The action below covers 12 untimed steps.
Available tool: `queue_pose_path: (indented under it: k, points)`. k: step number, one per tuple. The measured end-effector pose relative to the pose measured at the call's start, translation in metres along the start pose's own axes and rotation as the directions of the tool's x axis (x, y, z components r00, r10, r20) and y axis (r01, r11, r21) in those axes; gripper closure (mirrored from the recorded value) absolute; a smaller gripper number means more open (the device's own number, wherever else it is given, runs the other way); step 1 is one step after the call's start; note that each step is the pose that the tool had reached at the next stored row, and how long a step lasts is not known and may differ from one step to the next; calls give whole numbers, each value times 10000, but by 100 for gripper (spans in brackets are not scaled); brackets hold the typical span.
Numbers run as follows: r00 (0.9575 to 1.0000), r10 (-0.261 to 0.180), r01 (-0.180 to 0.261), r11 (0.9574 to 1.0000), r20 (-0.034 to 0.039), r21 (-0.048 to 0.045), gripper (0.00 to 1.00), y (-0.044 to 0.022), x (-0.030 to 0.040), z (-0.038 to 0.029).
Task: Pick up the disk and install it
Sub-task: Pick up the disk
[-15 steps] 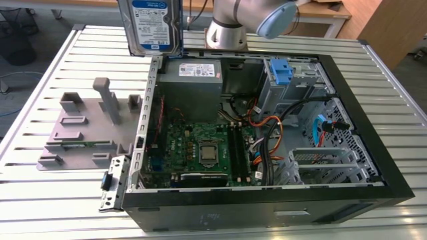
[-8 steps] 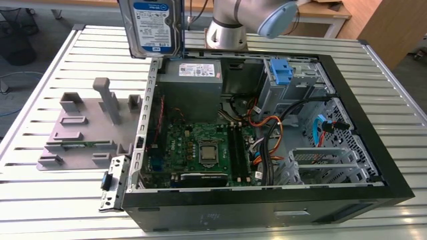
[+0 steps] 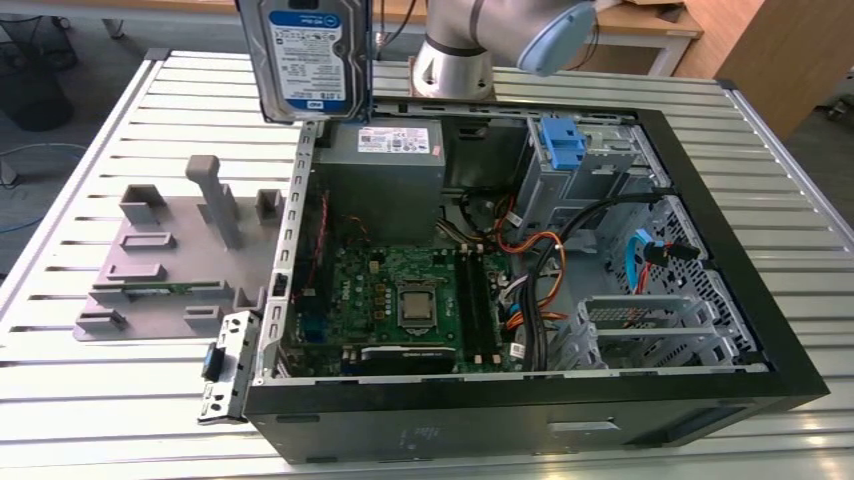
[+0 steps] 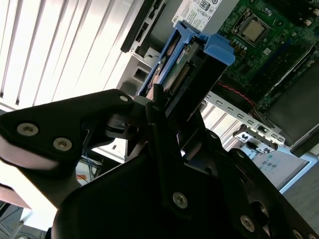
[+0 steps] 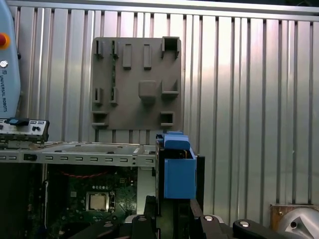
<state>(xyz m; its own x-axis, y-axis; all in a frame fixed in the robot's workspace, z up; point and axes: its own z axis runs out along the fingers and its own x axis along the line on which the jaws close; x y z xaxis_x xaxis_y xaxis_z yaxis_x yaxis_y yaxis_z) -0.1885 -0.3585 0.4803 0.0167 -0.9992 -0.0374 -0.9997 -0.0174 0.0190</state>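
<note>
The black hand [image 5: 172, 211] is clamping one silver rectangular disk in its blue plastic bracket [image 3: 310, 60], holding it on end, seemingly clear above the rim of one open black computer case [image 3: 763, 310]. Beyond, one grey slotted plate [image 3: 147, 265] is lying on the slatted metal worktop [image 3: 107, 400].

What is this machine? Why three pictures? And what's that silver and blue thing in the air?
It is a robot arm with a gripper, a claw that pinches things. One picture comes from a camera standing off the arm; the other two come from cameras riding near its wrist. On the slatted metal table sit an open computer case, its green circuit board showing, and a grey holder plate. The gripper is shut on the disk, a silver hard drive in a blue frame, held in the air near the case.
</note>
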Motion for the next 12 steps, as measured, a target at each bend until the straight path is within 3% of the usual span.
queue_pose_path:
  k: [5, 12]
  points:
    - [10000, 3, -3, 10000, 0, -45, 65, -89, 29, -3]
    - [10000, 6, -6, 9999, 1, -134, 65, -262, 62, -8]
